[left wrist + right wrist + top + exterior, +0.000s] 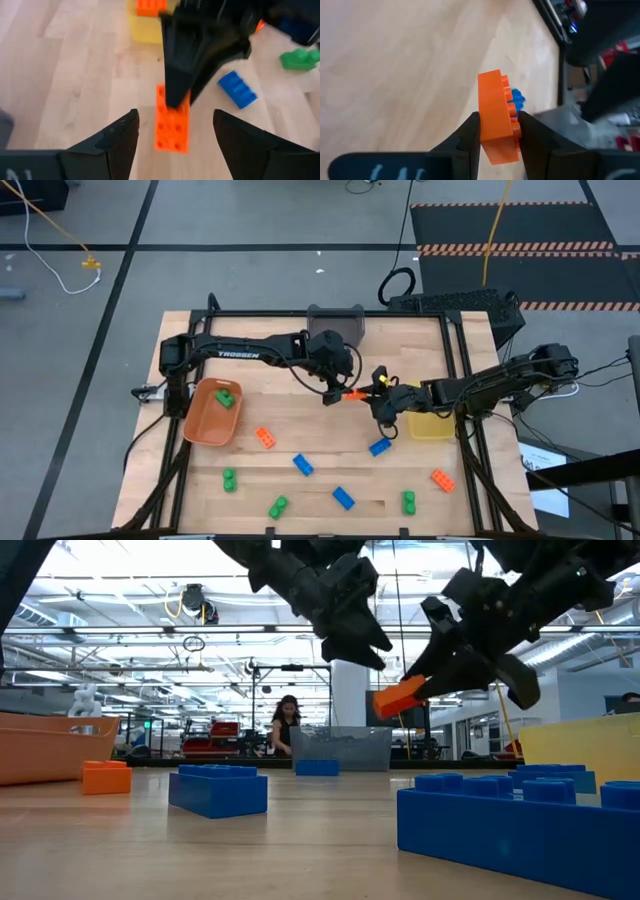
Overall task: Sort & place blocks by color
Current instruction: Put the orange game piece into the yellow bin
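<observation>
1. The right gripper (500, 131) is clamped on an orange block (496, 116), one finger on each broad side, holding it in the air over the middle of the table (280, 415).
2. The left gripper (175, 131) faces it from the other side with its fingers spread wide apart; in the left wrist view the orange block (171, 122) sits between those fingers, touching neither.
3. In the low view the same orange block (399, 697) hangs tilted well above the tabletop, between the two dark grippers.
4. Just beside the right gripper (383, 404) stands a yellow bin (432, 426), with a blue block (380, 447) on the table near it.
5. The left arm reaches in from the left past an orange bin (205, 420) holding a green block (225, 396).
6. A grey bin (337, 321) stands at the far edge of the table.
7. Scattered over the near half of the table lie more orange, blue and green blocks, well apart from one another.
8. A person (286, 724) shows in the room beyond the table.
</observation>
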You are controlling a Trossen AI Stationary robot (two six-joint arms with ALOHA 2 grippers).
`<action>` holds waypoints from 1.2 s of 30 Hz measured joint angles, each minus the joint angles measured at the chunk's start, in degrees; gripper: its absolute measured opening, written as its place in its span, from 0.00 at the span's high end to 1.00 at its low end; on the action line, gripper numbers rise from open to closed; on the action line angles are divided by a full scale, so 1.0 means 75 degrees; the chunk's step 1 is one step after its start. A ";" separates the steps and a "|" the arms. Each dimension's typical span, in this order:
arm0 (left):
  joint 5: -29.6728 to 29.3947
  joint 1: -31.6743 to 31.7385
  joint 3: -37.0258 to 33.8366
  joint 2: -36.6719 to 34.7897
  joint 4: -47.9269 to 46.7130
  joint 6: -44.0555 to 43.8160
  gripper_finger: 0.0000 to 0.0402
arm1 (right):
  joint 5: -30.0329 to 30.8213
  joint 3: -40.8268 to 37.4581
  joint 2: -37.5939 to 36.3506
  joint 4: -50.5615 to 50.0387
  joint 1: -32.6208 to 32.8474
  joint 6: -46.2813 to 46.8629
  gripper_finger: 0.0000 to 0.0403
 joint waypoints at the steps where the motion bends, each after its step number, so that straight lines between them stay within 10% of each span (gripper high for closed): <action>1: -0.0109 0.0007 0.0000 0.0003 -0.0044 0.0039 0.37 | 0.0290 0.0003 -0.0052 -0.0183 0.0000 0.0032 0.79; 11: -0.2384 0.0312 -0.0006 -0.0076 -0.1010 0.0295 0.43 | 0.3717 0.0006 -0.1400 -0.1967 0.0350 0.3521 0.77; 21: -0.2451 0.0499 -0.0137 -0.0076 -0.1037 0.0242 0.52 | 0.2095 0.0009 -0.2967 -0.4474 0.0704 0.7972 0.77; 36: -0.2457 0.0547 -0.0449 -0.0076 -0.1696 0.0271 0.58 | -0.0460 0.0117 -0.5398 -0.6749 0.1116 1.1288 0.77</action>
